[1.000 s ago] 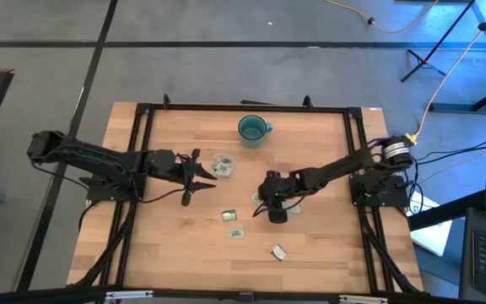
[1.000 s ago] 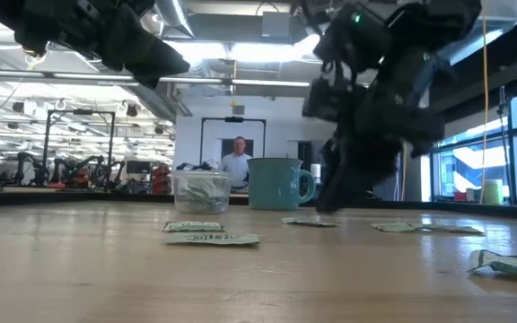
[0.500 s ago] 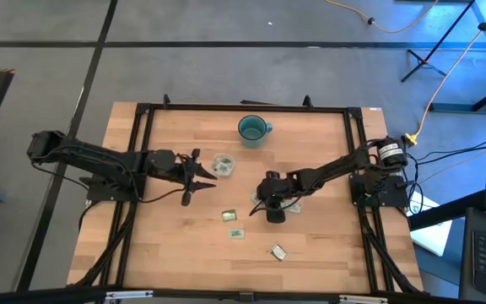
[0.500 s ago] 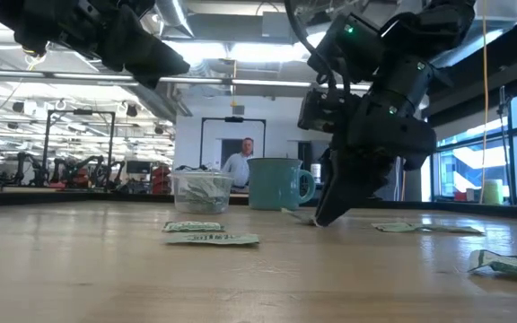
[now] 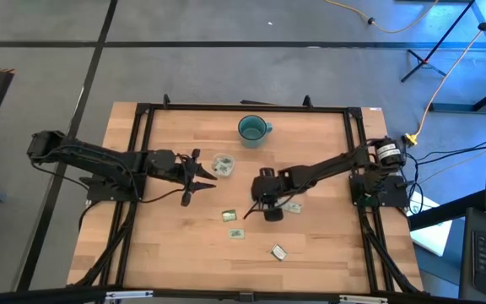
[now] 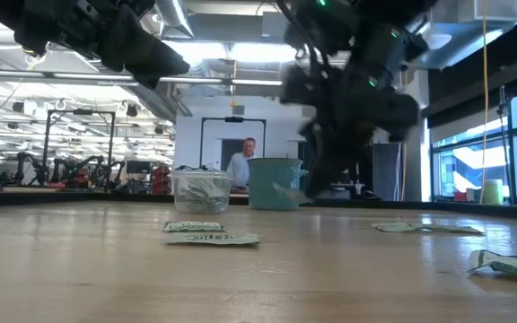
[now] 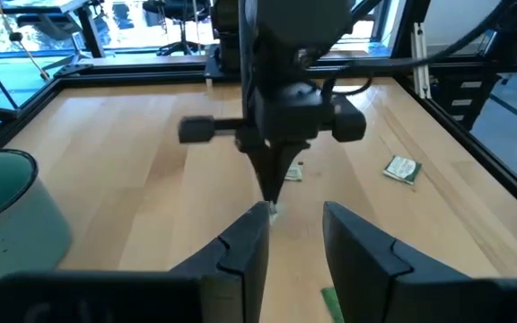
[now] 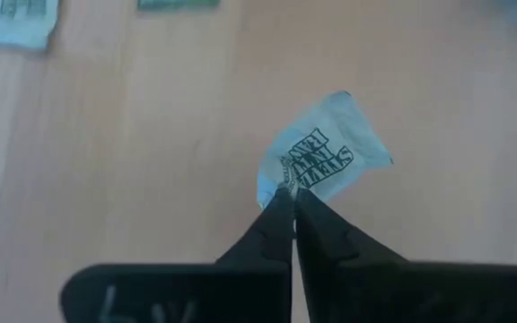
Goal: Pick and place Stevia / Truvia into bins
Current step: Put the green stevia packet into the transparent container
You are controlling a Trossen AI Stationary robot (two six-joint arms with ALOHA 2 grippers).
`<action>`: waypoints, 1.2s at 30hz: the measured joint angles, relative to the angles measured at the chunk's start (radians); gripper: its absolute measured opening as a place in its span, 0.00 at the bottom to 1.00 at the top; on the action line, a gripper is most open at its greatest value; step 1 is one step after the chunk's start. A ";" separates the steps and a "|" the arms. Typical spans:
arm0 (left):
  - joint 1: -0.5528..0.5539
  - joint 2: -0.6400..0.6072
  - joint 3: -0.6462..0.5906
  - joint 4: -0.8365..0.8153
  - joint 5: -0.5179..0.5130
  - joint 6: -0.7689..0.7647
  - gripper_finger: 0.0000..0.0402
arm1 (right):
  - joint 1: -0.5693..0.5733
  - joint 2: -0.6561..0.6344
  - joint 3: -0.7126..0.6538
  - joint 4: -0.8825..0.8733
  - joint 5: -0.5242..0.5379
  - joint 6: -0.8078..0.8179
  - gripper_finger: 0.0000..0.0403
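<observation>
In the right wrist view, my right gripper [image 8: 287, 190] is shut on a small white Stevia packet [image 8: 323, 154] above the wooden table. In the high view it [image 5: 256, 205] is near the table's middle, and the low view shows the packet [image 6: 287, 191] in the air. Several other packets [image 5: 229, 216] [image 5: 237, 233] [image 5: 278, 251] [image 5: 292, 205] lie flat on the wood. The clear bin [image 5: 223, 165] holds packets and stands near the teal mug [image 5: 253, 128]. My left gripper [image 5: 212, 175] waits open just left of the bin, off the table. My right gripper pinches one corner of the packet [image 8: 283, 179] between its two fingertips [image 8: 272, 220], which come from above and point down. The rest of the packet sticks out past the fingertips, clear of the table.
In the low view, two packets [image 6: 193, 227] [image 6: 214, 239] lie in front of the bin [image 6: 201, 191], and others lie to the right [image 6: 424, 228] [image 6: 510, 263]. A black frame [image 5: 142, 110] borders the table. A person [image 6: 239, 163] stands far behind it.
My right gripper came down onto a packet lying right of the table's middle, shut on it and lifted it clear. It has also moved a little toward the table's left edge and the bin.
</observation>
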State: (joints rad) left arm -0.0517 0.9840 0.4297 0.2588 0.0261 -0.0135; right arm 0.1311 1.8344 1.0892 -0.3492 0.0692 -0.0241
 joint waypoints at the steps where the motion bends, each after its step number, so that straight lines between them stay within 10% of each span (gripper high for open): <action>1: 0.000 0.000 0.000 0.000 0.000 0.000 0.25 | -0.004 0.000 0.025 -0.022 0.011 -0.020 0.01; 36: 0.000 -0.235 -0.001 -0.223 0.016 0.053 0.25 | -0.271 0.250 0.399 0.078 -0.073 -0.299 0.03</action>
State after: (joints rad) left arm -0.0517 0.7494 0.4290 0.0357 0.0425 0.0399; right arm -0.1401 2.0842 1.4879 -0.2715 -0.0040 -0.3227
